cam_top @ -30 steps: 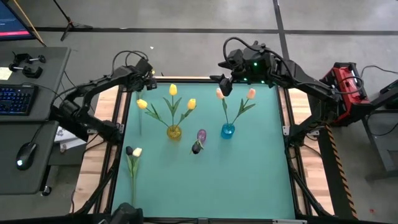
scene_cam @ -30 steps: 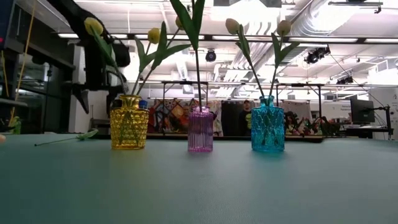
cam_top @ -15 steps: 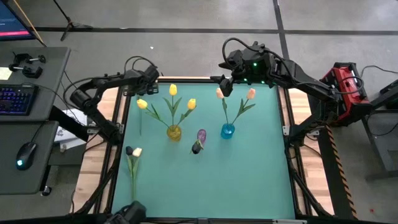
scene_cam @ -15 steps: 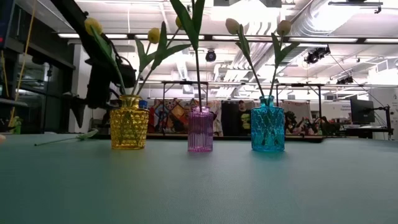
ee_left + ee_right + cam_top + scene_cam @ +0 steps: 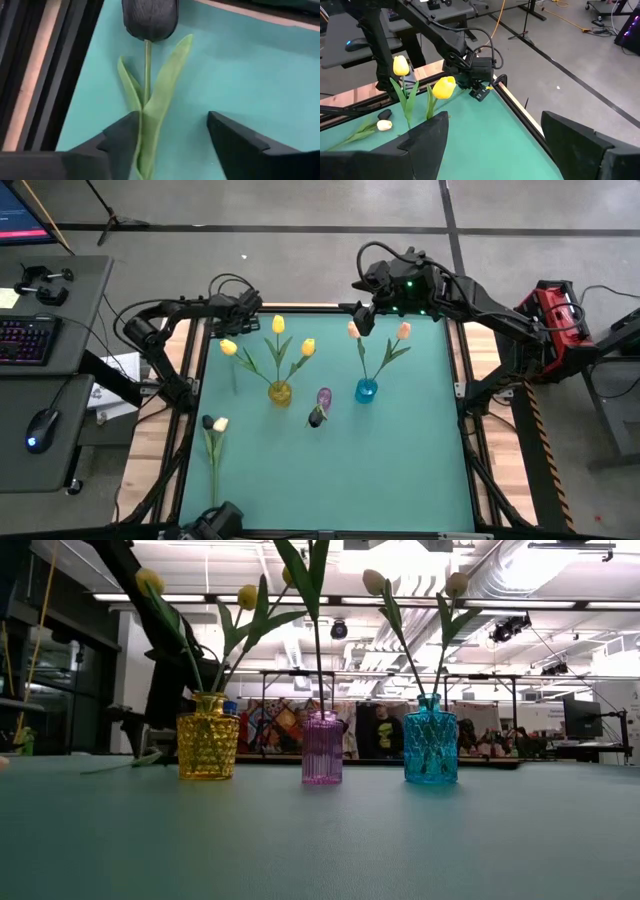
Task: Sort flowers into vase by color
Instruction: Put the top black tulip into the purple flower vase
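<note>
Light is bright and even, from ceiling strips that glare white in the low view. Shadows on the mat are faint. In the left wrist view, the dark tulip ahead of the open left gripper is soft, the fingers blurred.

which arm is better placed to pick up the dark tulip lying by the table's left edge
Left. Its gripper is open right over the dark purple-black tulip lying on the mat, straddling its green leaves, while the right gripper sits at the far edge above the blue glass vase.

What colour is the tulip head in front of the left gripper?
Dark purple-black: the tulip head shows best in the left wrist view, ahead of the open left gripper.
</note>
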Available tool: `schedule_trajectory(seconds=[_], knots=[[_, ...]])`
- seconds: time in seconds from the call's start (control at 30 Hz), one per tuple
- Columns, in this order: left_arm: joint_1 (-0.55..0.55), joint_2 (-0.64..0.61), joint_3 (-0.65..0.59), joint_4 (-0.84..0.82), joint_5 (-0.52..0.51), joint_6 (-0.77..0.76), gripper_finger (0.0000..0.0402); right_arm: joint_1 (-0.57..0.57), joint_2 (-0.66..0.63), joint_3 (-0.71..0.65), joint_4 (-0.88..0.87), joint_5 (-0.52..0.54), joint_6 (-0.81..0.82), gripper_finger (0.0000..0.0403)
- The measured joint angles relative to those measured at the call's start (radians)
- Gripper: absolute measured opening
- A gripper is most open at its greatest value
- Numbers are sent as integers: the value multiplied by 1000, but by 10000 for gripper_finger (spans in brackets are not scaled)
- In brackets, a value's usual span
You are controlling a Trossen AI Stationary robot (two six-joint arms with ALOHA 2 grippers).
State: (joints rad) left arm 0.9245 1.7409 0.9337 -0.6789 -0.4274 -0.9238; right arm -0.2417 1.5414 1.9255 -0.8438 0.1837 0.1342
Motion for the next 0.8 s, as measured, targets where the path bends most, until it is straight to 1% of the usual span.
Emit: schedule_trajectory(seconds=[0.17,0.3,0.43,0.53,0.6,0.7,0.8], knots=[[-8,1,-7,6,-14,-20,134,0,0,0,-12,0,21,307],[-27,2,-8,32,26,-79,68,0,0,0,-14,0,22,307],[-92,-4,-9,102,60,-88,13,0,0,0,-14,0,22,307],[-133,-15,-9,153,66,-87,7,0,0,0,-14,0,19,307],[-153,-33,-9,166,52,-71,5,0,0,0,-14,0,23,307],[-170,-82,-10,161,-19,-29,3,0,0,0,-14,0,23,307],[-162,-169,-10,177,-103,31,1,0,0,0,-14,0,23,307]])
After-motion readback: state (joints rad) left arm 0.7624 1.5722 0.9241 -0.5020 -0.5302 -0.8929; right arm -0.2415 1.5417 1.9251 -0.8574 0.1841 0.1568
